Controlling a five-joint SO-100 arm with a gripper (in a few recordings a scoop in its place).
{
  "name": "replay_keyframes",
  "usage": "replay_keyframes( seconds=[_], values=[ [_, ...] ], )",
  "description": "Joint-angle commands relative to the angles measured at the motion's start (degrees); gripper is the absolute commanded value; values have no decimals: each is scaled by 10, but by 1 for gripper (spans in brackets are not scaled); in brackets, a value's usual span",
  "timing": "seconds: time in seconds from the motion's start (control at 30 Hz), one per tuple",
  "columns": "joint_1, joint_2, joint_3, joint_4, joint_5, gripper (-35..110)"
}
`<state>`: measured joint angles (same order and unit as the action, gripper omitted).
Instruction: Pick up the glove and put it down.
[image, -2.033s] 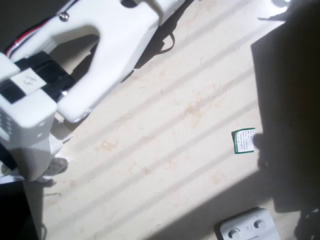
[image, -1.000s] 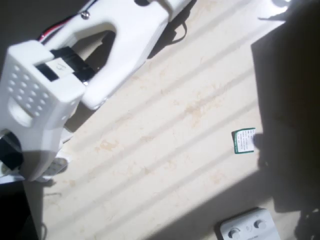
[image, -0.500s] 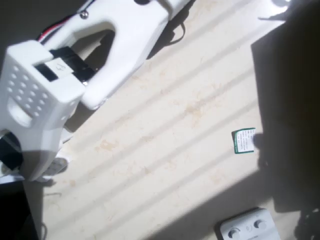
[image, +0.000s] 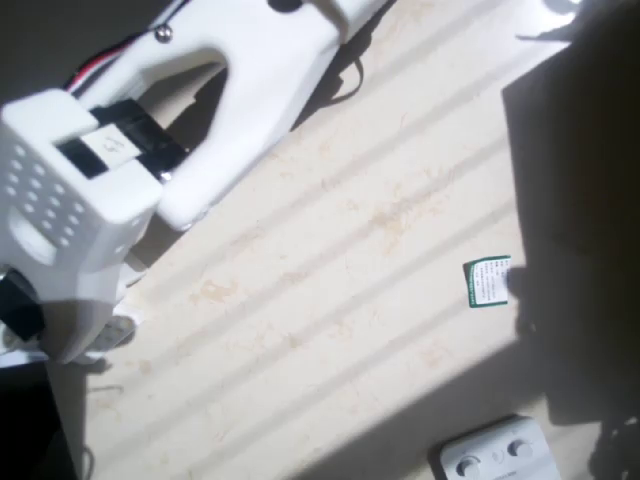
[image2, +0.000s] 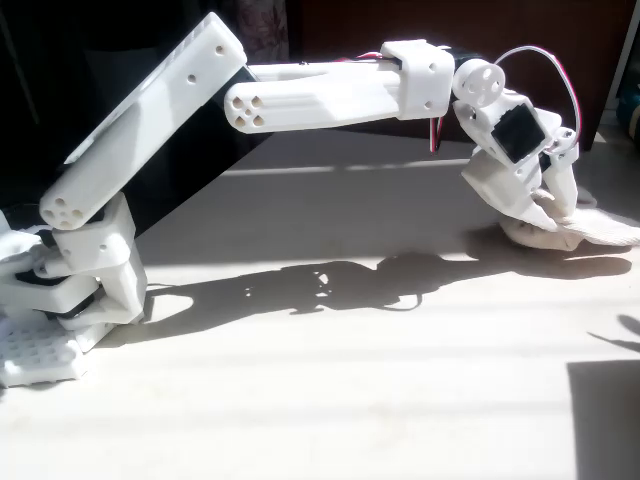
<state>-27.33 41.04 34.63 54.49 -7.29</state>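
- In the fixed view the white gripper (image2: 545, 205) is at the right, tilted downward, its tips right at the glove (image2: 580, 234).
- Its white fingers (image2: 556, 192) blend into the cream fabric under the bright sun, so I cannot tell whether the gripper grasps the glove or merely rests against it, though its jaws are almost fully shut.
- The glove lies on the table (image2: 330, 400) at the far right of the fixed view, directly below the gripper.
- Its long axis runs roughly left to right in that view: a lumpy mass sits under the gripper and a flatter, paler part stretches toward the right edge.
- Which end is the cuff and which the fingertips is too washed out to tell.
- The arm (image2: 320, 95) reaches from its base at the left edge, rising through 1 sloped link, then running level to the wrist, where red and white wires loop.
- The arm's dark shadow lies across the middle of the table.
- In the overhead view the arm's white links (image: 130, 140) cover the upper left corner.
- A small green-and-white card (image: 488, 282) lies on the sunlit striped tabletop at the right, by a large shadow's edge.
- A white device with round buttons (image: 495, 455) lies at the bottom edge, well apart from the arm.
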Motion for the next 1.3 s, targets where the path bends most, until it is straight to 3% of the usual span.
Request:
replay_keyframes(
  seconds=[0.0, 0.73, 1.0, 1.27],
  values=[
    [33, 93, -16, 31, 0, 0],
    [337, 227, -16, 254, -6, 0],
    [460, 217, -8, 265, -82, 0],
    [512, 140, 19, 263, -89, 0]
  ],
)
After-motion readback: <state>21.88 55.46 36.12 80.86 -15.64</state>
